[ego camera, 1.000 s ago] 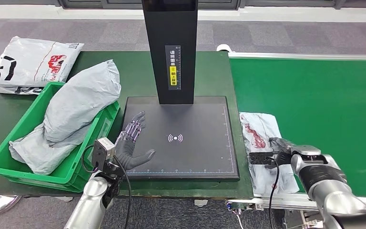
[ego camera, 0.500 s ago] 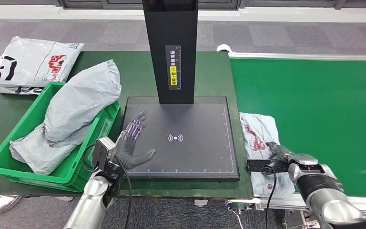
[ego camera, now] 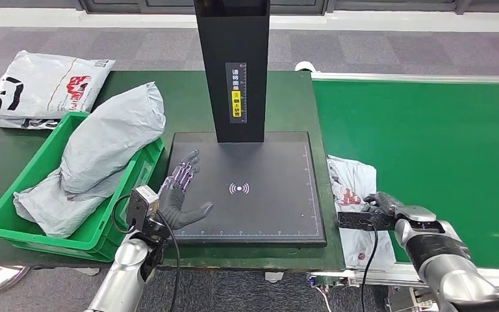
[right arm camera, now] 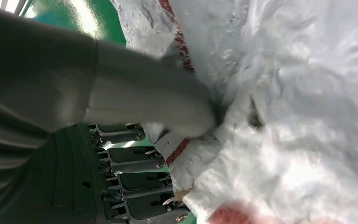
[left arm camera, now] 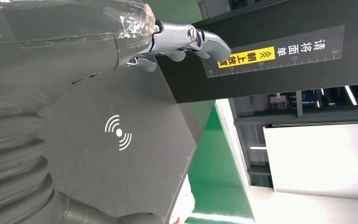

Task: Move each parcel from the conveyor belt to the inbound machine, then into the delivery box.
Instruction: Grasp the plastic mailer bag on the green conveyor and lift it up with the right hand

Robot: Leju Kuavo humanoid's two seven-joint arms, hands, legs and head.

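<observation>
While the left robot hand (ego camera: 180, 195) rests spread, the right robot hand (ego camera: 378, 209) grips the white parcel (ego camera: 353, 185).

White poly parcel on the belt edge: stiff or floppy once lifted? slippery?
Probably floppy: the white parcel lies flat and wrinkled, and its film bunches where the right hand pinches it. Likely to sag off the grip. The glossy film may slip. It looks thin, so likely light.
</observation>
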